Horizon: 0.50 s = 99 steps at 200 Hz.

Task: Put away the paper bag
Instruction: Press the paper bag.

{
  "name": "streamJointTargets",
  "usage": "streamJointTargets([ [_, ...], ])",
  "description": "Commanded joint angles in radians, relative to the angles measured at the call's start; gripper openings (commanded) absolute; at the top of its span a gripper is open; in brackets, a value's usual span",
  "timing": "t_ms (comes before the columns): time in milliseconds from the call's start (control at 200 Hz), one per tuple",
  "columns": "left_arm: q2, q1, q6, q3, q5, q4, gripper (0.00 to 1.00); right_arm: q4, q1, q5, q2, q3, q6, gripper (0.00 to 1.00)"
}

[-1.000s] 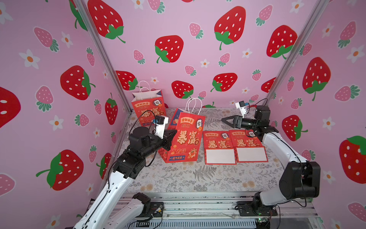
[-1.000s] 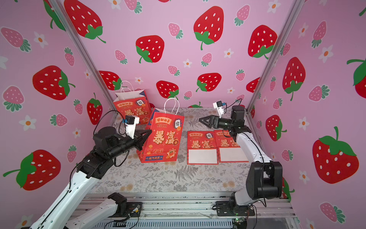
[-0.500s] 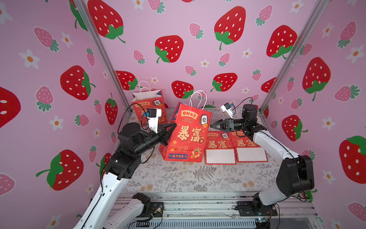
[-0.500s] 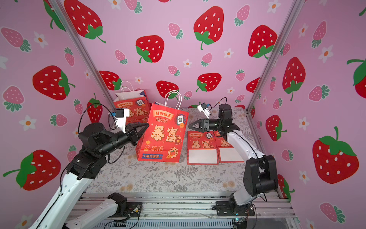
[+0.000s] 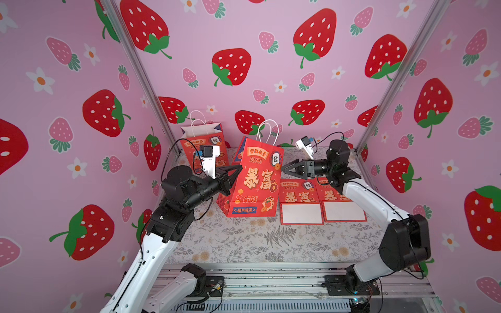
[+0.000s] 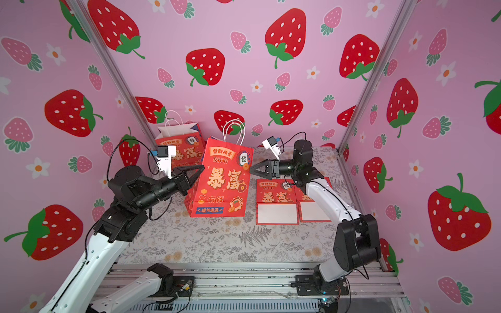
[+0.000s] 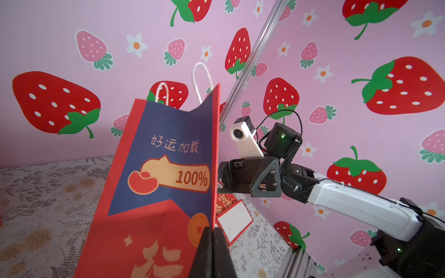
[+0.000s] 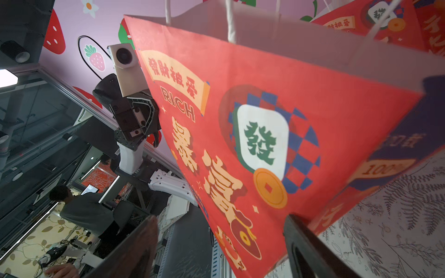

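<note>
While the paper bag (image 5: 257, 178) hangs upright above the bench (image 5: 271, 244), held by the left gripper, just left of centre, you should note that it lies directly between the two arms. The left gripper (image 5: 238, 169) is pinched tight on the bag's left front edge; the left wrist view confirms the jaws meet on that fold (image 7: 213, 240). The right gripper (image 5: 284, 169) points left at the same height, its jaws parted and holding nothing. In both top views its tip sits at the bag's right front edge. The right wrist view shows that corner between the two fingers (image 8: 221, 217), though contact cannot be confirmed. The bag's long axis runs vertically, so both grippers address it from the sides, roughly level with each other. Two flattened bags (image 5: 299, 200) lie just right of it, under the right arm, and a standing bag (image 5: 206, 141) is at the far left corner. My judgement is that the next move turns on the right jaws closing on that right edge. The paper is thin and open at the top, so expect it to buckle if the two sides are pulled unevenly.
</note>
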Motion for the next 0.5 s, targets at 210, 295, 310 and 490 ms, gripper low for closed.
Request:
streamJointTargets([
  [210, -0.022, 0.005, -0.055, 0.016, 0.041, 0.127, 0.0, 0.07, 0.071, 0.097, 0.013, 0.047, 0.027, 0.75],
  [295, -0.029, 0.005, -0.052, 0.022, 0.032, 0.122, 0.0, 0.058, 0.068, 0.106, 0.02, 0.047, 0.024, 0.73],
  [310, -0.031, 0.005, -0.049, 0.023, 0.03, 0.117, 0.0, 0.055, 0.065, 0.108, 0.019, 0.046, 0.022, 0.73],
  [490, -0.056, 0.005, -0.02, 0.021, -0.012, 0.083, 0.0, 0.037, 0.028, 0.147, -0.002, 0.025, 0.022, 0.72],
])
